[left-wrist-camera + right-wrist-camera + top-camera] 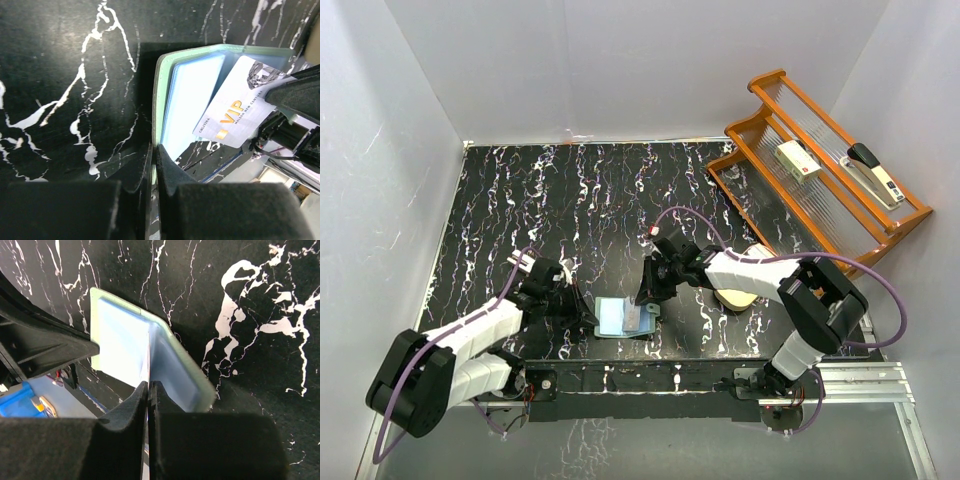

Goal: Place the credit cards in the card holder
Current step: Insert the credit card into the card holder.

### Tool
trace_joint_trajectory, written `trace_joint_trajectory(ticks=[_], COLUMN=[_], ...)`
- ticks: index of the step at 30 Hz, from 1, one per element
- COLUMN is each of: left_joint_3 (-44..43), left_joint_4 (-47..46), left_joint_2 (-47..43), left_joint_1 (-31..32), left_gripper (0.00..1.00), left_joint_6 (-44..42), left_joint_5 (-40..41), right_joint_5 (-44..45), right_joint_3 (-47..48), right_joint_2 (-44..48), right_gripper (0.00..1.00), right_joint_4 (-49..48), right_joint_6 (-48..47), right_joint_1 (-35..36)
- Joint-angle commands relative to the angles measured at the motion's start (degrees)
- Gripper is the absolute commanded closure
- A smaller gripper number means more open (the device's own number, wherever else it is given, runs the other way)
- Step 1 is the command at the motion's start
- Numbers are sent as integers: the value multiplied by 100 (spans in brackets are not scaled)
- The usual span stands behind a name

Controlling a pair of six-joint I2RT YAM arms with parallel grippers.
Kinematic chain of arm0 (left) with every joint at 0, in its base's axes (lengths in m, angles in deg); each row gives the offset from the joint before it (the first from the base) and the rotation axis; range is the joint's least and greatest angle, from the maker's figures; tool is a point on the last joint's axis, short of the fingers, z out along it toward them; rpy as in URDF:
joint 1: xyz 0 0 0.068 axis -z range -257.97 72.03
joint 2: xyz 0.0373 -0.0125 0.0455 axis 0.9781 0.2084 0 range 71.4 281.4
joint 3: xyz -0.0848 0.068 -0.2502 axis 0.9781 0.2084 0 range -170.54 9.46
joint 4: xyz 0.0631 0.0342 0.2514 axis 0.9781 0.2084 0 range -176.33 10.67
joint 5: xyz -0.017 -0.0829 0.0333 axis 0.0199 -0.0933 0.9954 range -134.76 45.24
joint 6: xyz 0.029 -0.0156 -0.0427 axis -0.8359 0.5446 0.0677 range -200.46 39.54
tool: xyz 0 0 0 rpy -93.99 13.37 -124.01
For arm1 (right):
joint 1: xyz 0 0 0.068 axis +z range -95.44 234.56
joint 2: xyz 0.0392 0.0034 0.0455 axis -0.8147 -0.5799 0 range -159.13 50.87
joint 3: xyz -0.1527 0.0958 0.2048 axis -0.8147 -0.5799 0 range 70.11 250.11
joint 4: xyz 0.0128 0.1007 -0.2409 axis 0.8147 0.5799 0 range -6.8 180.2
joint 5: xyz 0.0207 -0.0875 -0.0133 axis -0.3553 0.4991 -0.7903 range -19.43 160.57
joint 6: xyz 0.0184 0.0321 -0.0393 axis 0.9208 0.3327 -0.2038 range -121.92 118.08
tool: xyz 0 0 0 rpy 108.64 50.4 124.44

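The sage-green card holder (616, 318) lies open on the black marbled table, its pale blue inside up. My left gripper (584, 308) is shut on its left edge; in the left wrist view the fingertips (155, 152) pinch the green rim (159, 100). My right gripper (646, 298) is shut on a credit card (634, 318), silver-white with gold "VIP" lettering (239, 107), and holds it slanted over the holder's right half. In the right wrist view the card shows edge-on (149, 357) between the shut fingers (149, 386), above the holder (197, 382).
A tan round object (740, 297) sits partly under my right arm. A wooden rack (820, 190) stands at the back right, holding a small box (797, 160) and a stapler (876, 175). White walls close in the table.
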Motion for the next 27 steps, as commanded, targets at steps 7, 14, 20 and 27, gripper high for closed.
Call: trace_joint_trajectory(ticks=[7, 14, 20, 27], left_joint_3=[-257, -250, -275, -293], left_joint_4=[341, 341, 366, 367], left_joint_2=[492, 560, 663, 726], left_joint_1=[38, 51, 67, 84], left_gripper=[100, 100, 100, 100], left_joint_6=[-193, -203, -203, -213], left_joint_5=[205, 249, 259, 242], right_joint_5=[-248, -437, -558, -617], right_joint_3=[148, 104, 194, 186], right_joint_2=[-55, -219, -454, -592], right_gripper=[100, 100, 100, 100], right_joint_4=[74, 174, 167, -5], right_joint_6=[-614, -846, -1039, -1182], right_joint_1=[-64, -203, -233, -234])
